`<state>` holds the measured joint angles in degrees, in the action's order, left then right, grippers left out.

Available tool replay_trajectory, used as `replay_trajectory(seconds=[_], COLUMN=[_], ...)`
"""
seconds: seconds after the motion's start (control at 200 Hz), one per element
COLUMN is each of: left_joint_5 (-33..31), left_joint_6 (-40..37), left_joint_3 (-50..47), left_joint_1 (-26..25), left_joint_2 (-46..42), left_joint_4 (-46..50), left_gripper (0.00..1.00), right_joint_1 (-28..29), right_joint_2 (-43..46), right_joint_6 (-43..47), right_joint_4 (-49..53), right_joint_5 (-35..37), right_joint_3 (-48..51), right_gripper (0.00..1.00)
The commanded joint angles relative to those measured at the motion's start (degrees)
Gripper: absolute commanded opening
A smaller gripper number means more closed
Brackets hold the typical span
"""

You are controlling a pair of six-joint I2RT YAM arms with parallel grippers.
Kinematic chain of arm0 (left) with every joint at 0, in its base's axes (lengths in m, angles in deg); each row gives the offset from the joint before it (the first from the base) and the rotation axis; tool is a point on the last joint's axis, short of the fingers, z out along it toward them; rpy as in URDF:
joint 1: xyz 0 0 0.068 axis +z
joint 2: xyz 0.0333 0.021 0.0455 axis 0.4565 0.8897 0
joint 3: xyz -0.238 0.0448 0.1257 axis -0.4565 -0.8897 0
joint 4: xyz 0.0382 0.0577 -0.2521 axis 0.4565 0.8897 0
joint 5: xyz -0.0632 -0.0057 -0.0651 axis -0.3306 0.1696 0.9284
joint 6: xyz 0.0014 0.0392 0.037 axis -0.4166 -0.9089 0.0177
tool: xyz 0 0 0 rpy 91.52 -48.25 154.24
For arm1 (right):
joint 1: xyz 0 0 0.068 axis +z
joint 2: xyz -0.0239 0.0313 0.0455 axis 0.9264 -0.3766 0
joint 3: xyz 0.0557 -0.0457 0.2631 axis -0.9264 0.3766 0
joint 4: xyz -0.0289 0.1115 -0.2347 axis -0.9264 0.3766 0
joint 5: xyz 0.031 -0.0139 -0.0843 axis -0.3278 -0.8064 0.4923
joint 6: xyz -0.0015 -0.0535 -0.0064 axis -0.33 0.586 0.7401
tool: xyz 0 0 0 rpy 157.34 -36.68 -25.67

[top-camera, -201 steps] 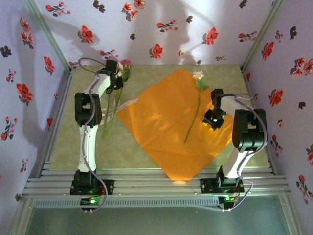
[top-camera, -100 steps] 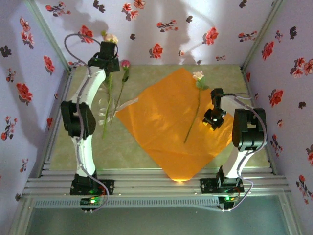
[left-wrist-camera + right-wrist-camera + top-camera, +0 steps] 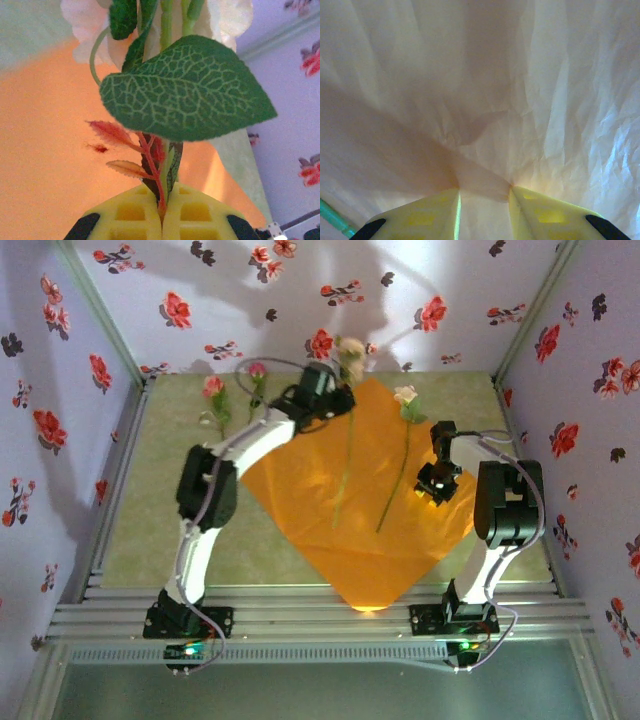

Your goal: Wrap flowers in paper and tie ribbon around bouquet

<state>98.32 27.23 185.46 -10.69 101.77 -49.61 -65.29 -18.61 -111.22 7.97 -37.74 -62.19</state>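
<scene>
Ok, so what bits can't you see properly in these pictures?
Left wrist view: the flower in the left gripper has its bloom cut off by the top edge and hidden by its leaf.
Right wrist view: the paper is so close it looks washed out; whether the right gripper touches it is unclear.
Same view: a green stem is cut off at the corner.
Top view: the pink flowers are too small for detail.

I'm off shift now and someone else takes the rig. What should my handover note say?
Left claw: shut on a cream flower by its stem, above the paper.
Right claw: open, low over the paper's right side.
A second cream flower lies on the paper; two pink flowers lie on the table, far left.
Done: paper spread, one flower placed.
Left: place the rest, wrap, tie ribbon.
</scene>
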Motion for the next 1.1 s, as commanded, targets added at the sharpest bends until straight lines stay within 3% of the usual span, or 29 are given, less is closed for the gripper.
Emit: replay_trajectory(seconds=[0.0,0.065,0.135,0.205,0.25,0.33,0.445,0.51,0.625,0.715,0.79,0.865,0.945,1.095], left_joint_5=[4.76,5.70,7.57,7.91,7.84,6.63,4.61,4.65,4.09,-0.96,-3.30,-7.00,-11.37,-17.80], left_joint_6=[10.48,12.33,12.25,10.11,7.66,2.81,-3.22,-5.55,-9.60,-18.03,-20.61,-23.95,-27.40,-28.78], left_joint_3=[4.49,7.09,10.57,11.32,11.34,11.89,10.46,6.29,-1.22,0.86,-0.10,0.34,2.59,4.54], left_joint_1=[-1.09,-1.63,-1.50,-0.87,-0.31,1.19,4.58,8.45,17.90,23.28,27.16,28.86,29.14,29.06], left_joint_2=[7.32,11.44,14.83,13.99,11.90,7.07,-0.05,-4.29,-10.28,-9.65,-8.13,-5.53,-1.79,2.14], left_joint_4=[-11.25,-12.42,-9.78,-6.21,-3.48,4.04,14.24,16.40,18.19,26.48,26.90,26.45,27.28,28.54], left_gripper=[0.00,0.00,0.35,0.56,0.63,0.66,0.84,0.83,0.72,0.66,0.59,0.50,0.47,0.47], right_joint_1=[-0.33,-0.30,-0.30,-0.31,-0.31,-0.31,-0.30,-0.32,-0.30,-0.31,-0.31,-0.30,-0.30,-0.31], right_joint_2=[-0.40,-0.74,-1.05,-1.20,-1.09,-0.89,-0.84,-0.87,-0.73,-0.63,-0.63,-0.66,-0.72,-0.63], right_joint_6=[0.67,0.67,0.76,0.76,0.84,0.76,0.59,0.59,0.76,0.68,0.59,0.63,0.67,0.50], right_joint_4=[0.45,0.29,0.33,0.26,0.30,0.13,-0.01,0.15,0.21,0.21,0.20,0.46,0.83,1.30], right_joint_5=[0.52,0.53,0.53,0.52,0.45,0.53,0.44,0.40,0.53,0.41,0.27,0.42,0.62,0.96], right_joint_3=[0.32,0.24,0.25,0.28,0.31,0.65,1.01,1.04,1.29,1.40,1.30,1.12,0.80,0.20], right_gripper=[0.33,0.33,0.33,0.34,0.34,0.35,0.35,0.35,0.35,0.35,0.35,0.36,0.36,0.36])
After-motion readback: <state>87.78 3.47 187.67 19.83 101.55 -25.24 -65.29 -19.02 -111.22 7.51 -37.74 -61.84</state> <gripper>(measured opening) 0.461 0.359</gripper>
